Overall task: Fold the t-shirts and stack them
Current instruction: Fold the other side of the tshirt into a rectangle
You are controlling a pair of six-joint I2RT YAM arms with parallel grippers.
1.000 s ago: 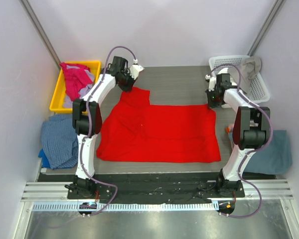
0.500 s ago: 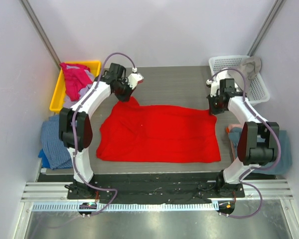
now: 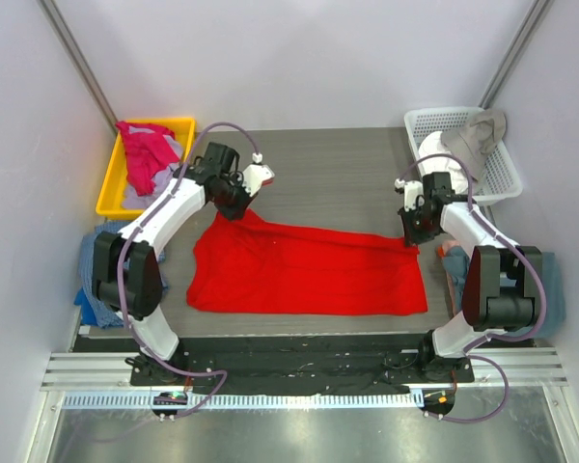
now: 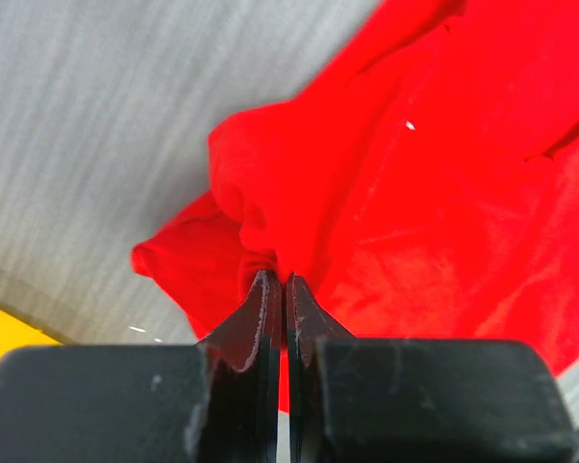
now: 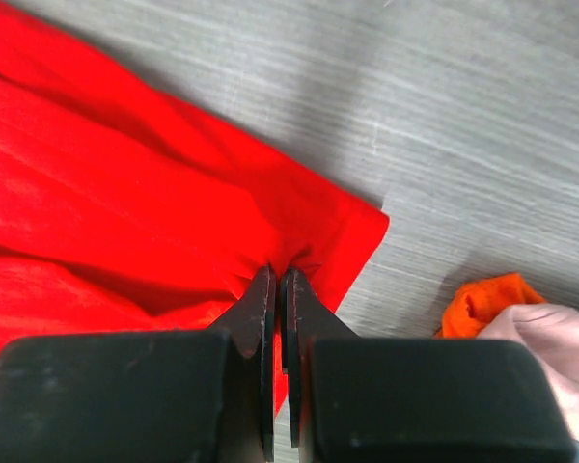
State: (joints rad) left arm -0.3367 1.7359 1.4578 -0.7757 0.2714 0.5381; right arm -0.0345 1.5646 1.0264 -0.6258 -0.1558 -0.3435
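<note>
Desk [image 3: 347, 159] of grey wood grain carries the red shirt [image 3: 309, 270], spread wide across its middle with the near hem lying flat. Left end effector [image 3: 234, 209] is clenched on the shirt's far-left corner, with bunched cloth pinched between its closed fingers [image 4: 265, 309]. Right end effector [image 3: 412, 235] grips the far-right corner the same way. A yellow bin [image 3: 108, 188] at far left holds a magenta shirt [image 3: 145, 154], and a white basket [image 3: 507, 169] sits far right. A small orange cloth [image 5: 482, 299] lies just right of the red shirt.
</note>
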